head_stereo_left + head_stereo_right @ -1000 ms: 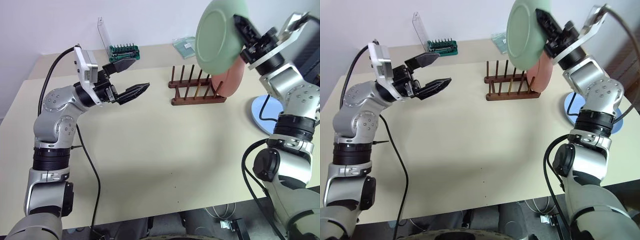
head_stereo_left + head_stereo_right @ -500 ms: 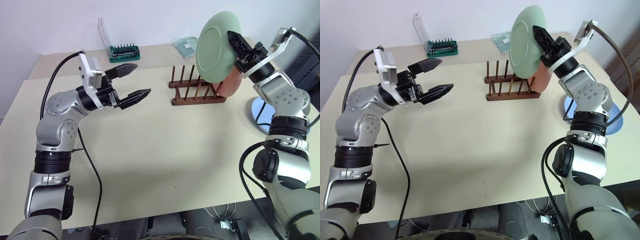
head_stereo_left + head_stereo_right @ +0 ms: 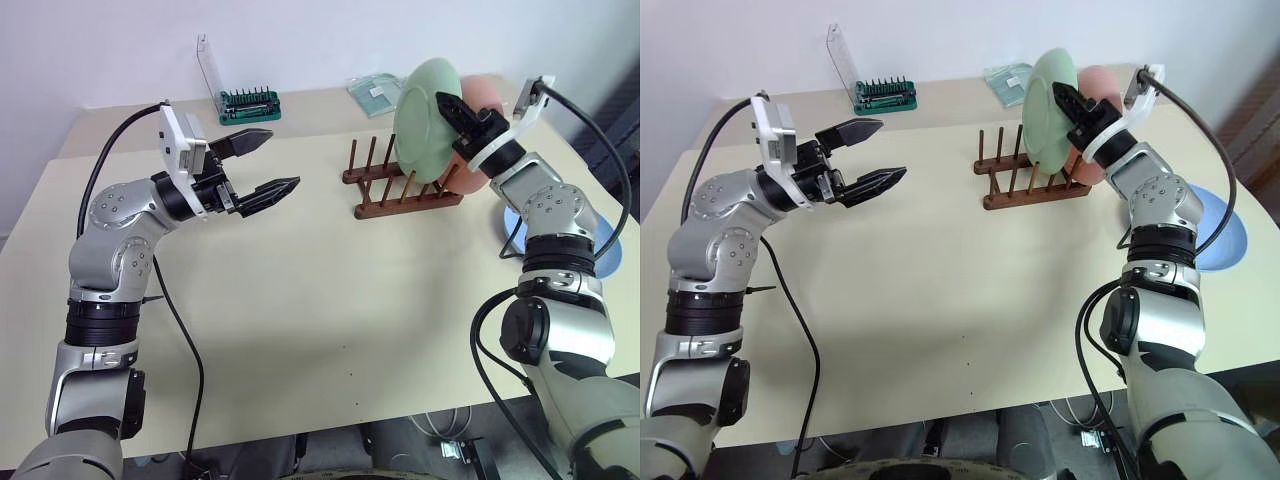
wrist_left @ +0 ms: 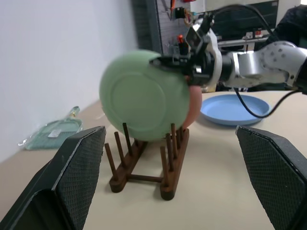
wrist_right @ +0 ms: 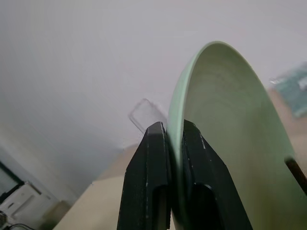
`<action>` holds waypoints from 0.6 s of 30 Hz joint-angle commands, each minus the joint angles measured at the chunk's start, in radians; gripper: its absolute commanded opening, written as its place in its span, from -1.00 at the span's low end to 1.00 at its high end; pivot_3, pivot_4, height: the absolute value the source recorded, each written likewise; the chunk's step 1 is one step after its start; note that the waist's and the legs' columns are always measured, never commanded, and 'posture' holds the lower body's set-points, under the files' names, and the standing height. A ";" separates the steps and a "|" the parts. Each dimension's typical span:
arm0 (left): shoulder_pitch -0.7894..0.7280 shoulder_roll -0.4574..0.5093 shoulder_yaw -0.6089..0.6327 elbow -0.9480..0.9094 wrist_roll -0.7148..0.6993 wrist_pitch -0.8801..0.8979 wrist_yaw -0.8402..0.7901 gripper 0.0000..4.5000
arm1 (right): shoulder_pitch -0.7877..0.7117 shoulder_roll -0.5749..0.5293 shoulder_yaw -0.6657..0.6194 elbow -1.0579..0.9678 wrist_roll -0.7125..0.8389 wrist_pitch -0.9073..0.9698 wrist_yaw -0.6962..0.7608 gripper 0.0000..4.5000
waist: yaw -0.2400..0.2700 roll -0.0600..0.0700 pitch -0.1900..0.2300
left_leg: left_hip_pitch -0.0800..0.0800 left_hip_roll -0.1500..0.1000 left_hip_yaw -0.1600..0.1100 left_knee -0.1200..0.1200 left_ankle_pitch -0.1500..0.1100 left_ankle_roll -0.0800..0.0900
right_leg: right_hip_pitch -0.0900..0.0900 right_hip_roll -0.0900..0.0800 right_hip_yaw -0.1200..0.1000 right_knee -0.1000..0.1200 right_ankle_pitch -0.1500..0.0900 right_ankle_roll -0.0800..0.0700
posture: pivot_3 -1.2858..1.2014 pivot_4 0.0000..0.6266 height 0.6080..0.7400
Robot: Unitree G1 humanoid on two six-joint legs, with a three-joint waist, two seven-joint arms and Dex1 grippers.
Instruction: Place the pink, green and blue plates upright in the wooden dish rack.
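Pinching the rim of the green plate (image 3: 428,120), the right gripper (image 3: 455,108) holds it upright over the wooden dish rack (image 3: 402,190) beside the pink plate (image 3: 477,128); the left gripper (image 3: 262,165) gapes wide, empty, well apart

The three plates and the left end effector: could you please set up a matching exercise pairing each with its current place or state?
Things:
1. green plate
2. pink plate
3. blue plate
4. left end effector

Places or states:
A. lying flat on the table
B. open, holding nothing
C. pinched by the right end effector over the wooden dish rack
D. standing in the rack

Pairs: 1-C, 2-D, 3-A, 4-B
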 commanded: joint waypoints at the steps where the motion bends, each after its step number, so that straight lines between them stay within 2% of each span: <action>1: -0.025 0.007 0.017 -0.025 0.001 0.003 0.008 0.98 | -0.049 -0.008 -0.040 -0.045 0.024 0.003 -0.004 -1.00 | -0.001 0.000 0.000 | 0.000 0.000 0.000 0.000 0.000 0.000 | 0.000 0.000 0.000 0.000 0.000 0.000 | 0.03 -0.52 1.00; 18: -0.030 0.005 0.024 -0.030 -0.007 0.017 0.021 0.98 | -0.030 0.003 -0.044 -0.023 -0.011 0.000 -0.010 -1.00 | 0.001 0.000 0.000 | 0.000 0.000 0.000 0.000 0.000 0.000 | 0.000 0.000 0.000 0.000 0.000 0.000 | 0.03 -0.52 1.00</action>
